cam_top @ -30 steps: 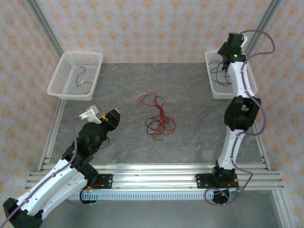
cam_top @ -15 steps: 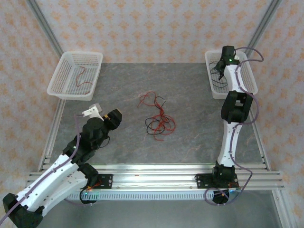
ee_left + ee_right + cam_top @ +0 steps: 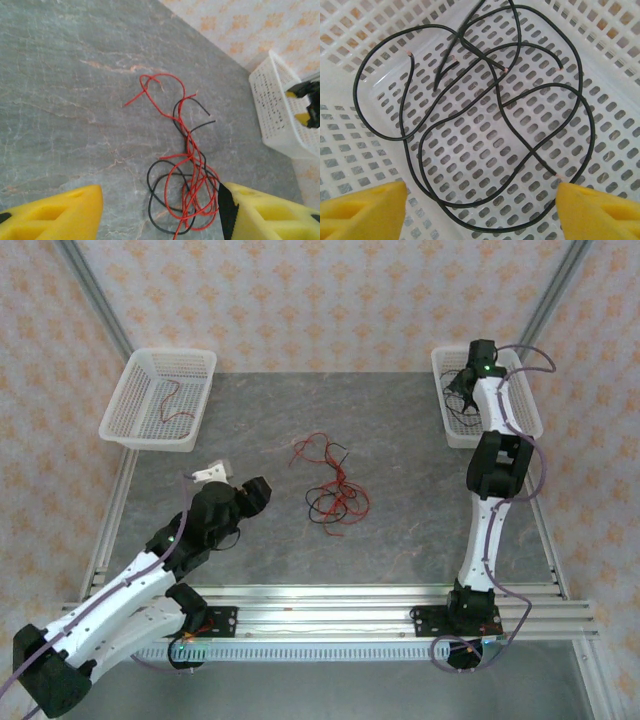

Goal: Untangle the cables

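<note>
The left gripper (image 3: pixel 159 212) hovers wide open and empty above the table, to the left of the tangled red and black cables (image 3: pixel 186 165). The right gripper (image 3: pixel 481 202), also spread and empty, hangs over black cables (image 3: pixel 496 107) lying in the right basket (image 3: pixel 365 30).

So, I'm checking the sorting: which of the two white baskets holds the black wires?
The right basket, below the right gripper: black wires lie looped in it. The left basket holds a red wire instead.
</note>
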